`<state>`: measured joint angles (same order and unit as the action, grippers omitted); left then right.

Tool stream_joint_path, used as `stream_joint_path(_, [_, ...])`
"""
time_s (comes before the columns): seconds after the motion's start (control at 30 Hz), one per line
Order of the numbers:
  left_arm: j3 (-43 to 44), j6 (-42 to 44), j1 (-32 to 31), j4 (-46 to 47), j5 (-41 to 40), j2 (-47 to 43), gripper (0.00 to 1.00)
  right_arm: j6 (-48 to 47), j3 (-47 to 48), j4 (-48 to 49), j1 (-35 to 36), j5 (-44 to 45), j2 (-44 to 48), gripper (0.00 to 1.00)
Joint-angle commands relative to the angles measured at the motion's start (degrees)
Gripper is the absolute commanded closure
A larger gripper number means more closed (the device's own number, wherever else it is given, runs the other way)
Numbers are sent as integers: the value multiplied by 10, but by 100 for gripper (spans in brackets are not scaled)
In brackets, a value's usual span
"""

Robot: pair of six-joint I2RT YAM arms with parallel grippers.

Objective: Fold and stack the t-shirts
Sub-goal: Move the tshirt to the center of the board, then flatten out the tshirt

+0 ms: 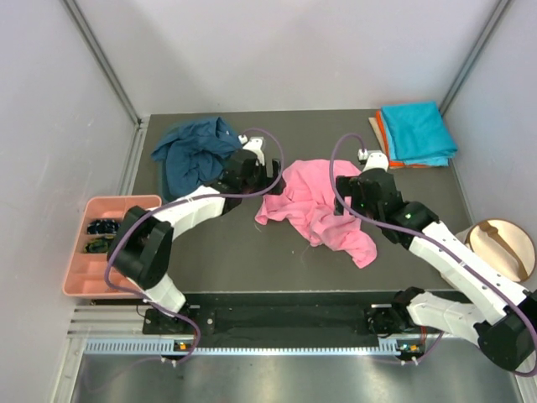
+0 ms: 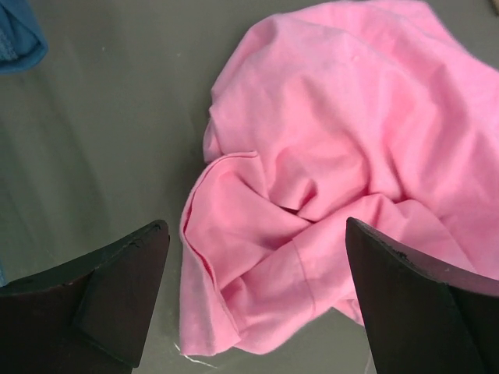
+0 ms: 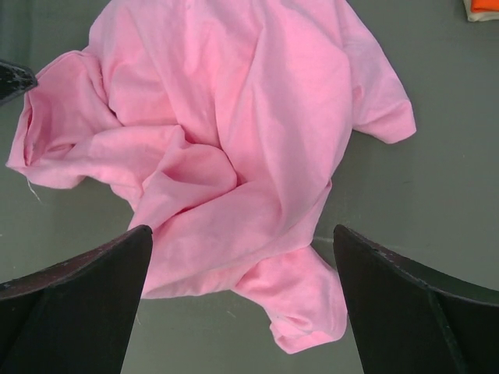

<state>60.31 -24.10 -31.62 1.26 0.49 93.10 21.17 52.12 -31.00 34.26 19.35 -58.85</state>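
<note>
The bright pink t-shirt [image 1: 315, 210] lies crumpled in the middle of the table. My left gripper [image 1: 258, 186] is open and empty over its left edge; in the left wrist view [image 2: 257, 234] the jaws straddle a bunched fold of the pink shirt [image 2: 327, 140]. My right gripper [image 1: 348, 206] is open and empty over the shirt's right side; in the right wrist view [image 3: 242, 238] a sleeve of the pink shirt [image 3: 234, 117] lies between the jaws. The navy t-shirt [image 1: 195, 151] lies crumpled at the back left. The turquoise t-shirt [image 1: 417, 132] lies folded on the orange one [image 1: 381, 133] at the back right.
A salmon-pink tray [image 1: 84, 277] with small dark items stands off the table's left edge. A round wooden object [image 1: 503, 248] sits off the right edge. Grey walls close in the left, back and right.
</note>
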Motion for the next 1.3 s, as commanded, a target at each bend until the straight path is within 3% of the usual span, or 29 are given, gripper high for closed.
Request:
stream_joint_path(0.0, [7,7,16,12,-9,40,1,8,1,24,0,0,-1,1])
stream_joint_path(0.27, [24,22,65,17,-23,94,1,-1,6,23,-1,-4,-7,1])
stream_joint_path(0.67, [46,19,226,28,-8,98,1,-12,19,27,0,-28,-33,1])
stream_joint_path(0.9, [57,16,226,61,88,115,1,-12,15,32,-1,-38,-40,1])
stream_joint_path(1.1, [117,28,201,75,108,178,1,-10,14,27,0,-38,-36,1])
stream_joint_path(1.27, [184,60,204,76,79,229,1,-10,9,23,0,-35,-28,1])
